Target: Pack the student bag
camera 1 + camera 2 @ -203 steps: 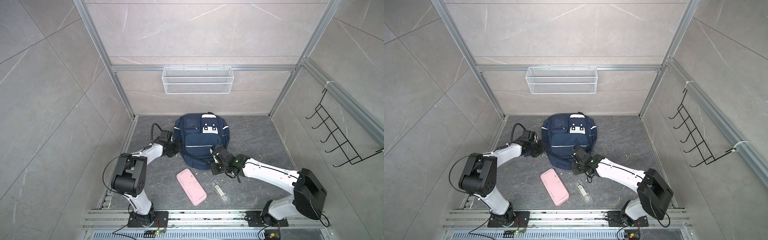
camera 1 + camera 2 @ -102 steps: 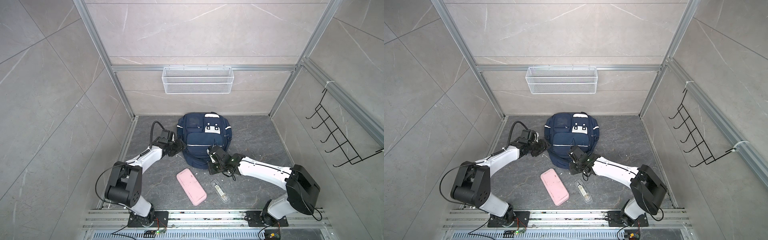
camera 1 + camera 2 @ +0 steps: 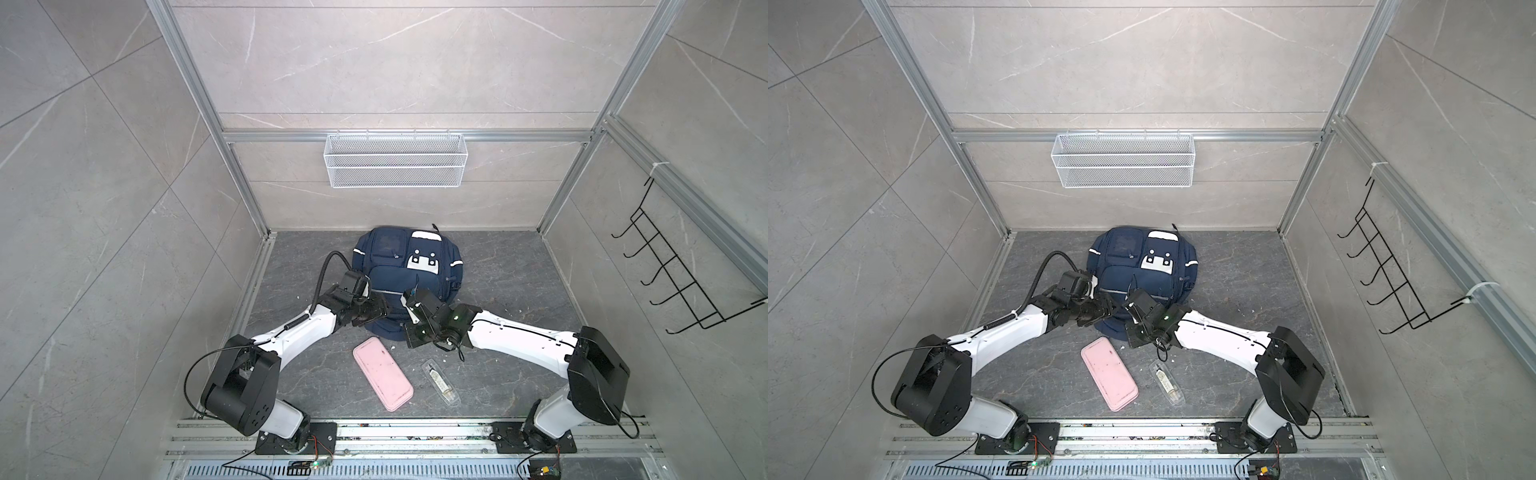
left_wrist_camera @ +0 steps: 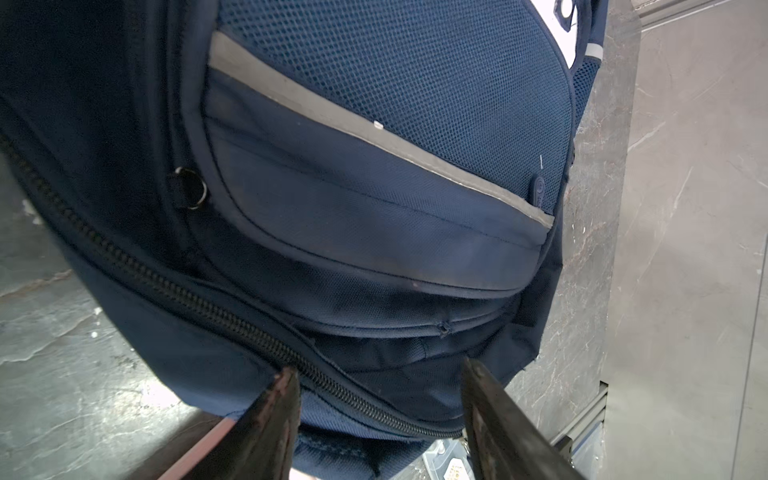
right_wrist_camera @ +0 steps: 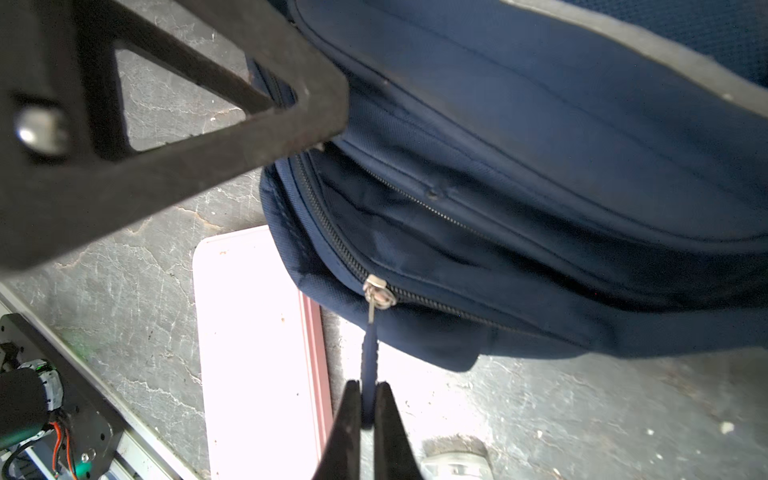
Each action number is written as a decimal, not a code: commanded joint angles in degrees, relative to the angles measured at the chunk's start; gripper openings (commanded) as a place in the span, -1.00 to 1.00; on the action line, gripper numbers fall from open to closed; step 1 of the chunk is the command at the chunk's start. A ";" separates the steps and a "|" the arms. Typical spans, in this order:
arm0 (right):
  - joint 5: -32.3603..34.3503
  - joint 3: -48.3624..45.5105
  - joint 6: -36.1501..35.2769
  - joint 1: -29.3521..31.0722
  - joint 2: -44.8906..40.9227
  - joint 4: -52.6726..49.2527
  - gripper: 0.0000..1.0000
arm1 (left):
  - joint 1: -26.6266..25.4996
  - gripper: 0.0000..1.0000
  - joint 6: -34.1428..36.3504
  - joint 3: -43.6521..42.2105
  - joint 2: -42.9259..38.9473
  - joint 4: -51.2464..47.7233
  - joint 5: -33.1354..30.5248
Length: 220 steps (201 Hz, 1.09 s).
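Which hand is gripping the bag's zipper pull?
The right hand, shut on the blue zipper pull; the left hand stands open at the bag.

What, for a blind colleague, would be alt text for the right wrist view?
The right gripper is shut on the navy zipper pull of the student bag. A finger of the left gripper looms beside the bag; a pink case lies nearby.

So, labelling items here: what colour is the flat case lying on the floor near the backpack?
Pale pink; the case shows best in a top view.
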 commanded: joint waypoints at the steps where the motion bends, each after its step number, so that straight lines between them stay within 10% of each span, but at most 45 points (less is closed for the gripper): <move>1: -1.08 2.67 -0.65 0.56 0.45 -0.99 -1.00 | -0.25 0.17 1.51 0.12 -0.05 -1.94 -1.86; 220: -1.73 6.54 -1.00 2.95 3.85 0.04 -1.00 | -0.51 -0.02 2.38 4.38 3.71 -3.46 -4.81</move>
